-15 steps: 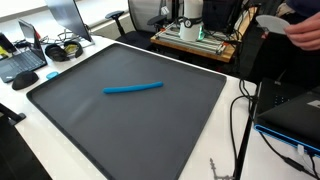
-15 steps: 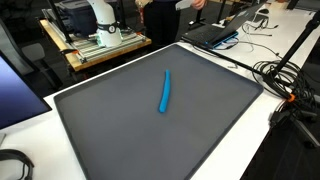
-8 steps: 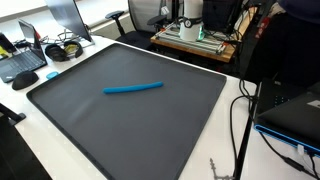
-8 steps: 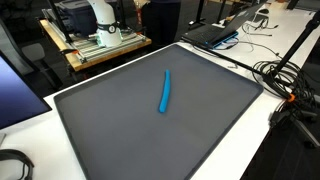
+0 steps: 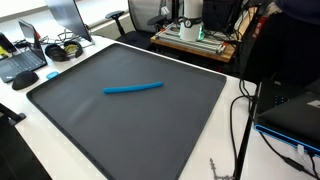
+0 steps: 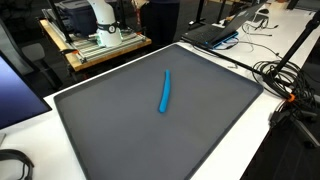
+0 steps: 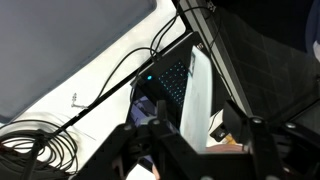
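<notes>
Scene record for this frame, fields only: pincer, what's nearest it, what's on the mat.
pincer: jaws apart, a pale flat piece seen between them; shown in the wrist view only
nearest: pale flat piece, laptop, cables
mat: dark, on white table
on mat: blue stick, lying flat near the middle, alone
contact: none; pincer is off the mat, away from the blue stick

Matt dark-grey rubbery mat (image 5: 130, 125), smooth blue plastic stick (image 5: 133, 88), smooth white tabletop (image 6: 255, 150), dark matt fingers (image 7: 145, 152), glossy-edged laptop (image 7: 175, 78) just beyond them, rubber-sheathed black cables (image 7: 40, 140) beside them, bare wooden frame (image 6: 105, 52).
</notes>
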You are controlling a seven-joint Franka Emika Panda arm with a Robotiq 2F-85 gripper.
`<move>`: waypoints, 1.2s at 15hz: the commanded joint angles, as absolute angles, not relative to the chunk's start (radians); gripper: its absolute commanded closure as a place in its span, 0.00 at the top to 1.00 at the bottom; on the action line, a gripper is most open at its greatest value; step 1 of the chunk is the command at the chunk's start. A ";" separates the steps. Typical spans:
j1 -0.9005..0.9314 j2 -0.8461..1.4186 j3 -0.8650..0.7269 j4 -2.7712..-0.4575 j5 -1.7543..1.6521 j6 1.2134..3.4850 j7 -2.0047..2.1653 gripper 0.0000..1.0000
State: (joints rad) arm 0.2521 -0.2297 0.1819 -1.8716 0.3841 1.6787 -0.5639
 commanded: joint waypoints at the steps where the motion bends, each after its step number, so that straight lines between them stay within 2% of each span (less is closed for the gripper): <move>1: 0.263 -0.198 0.164 -1.820 0.408 1.622 -0.641 0.32; 4: 0.259 -0.190 0.167 -1.809 0.404 1.608 -0.662 0.10; 6: 0.257 -0.185 0.169 -1.803 0.401 1.600 -0.663 0.01; 14: 0.248 -0.177 0.173 -1.791 0.382 1.581 -0.626 0.01; 18: 0.234 -0.181 0.201 -1.782 0.291 1.594 -0.379 0.01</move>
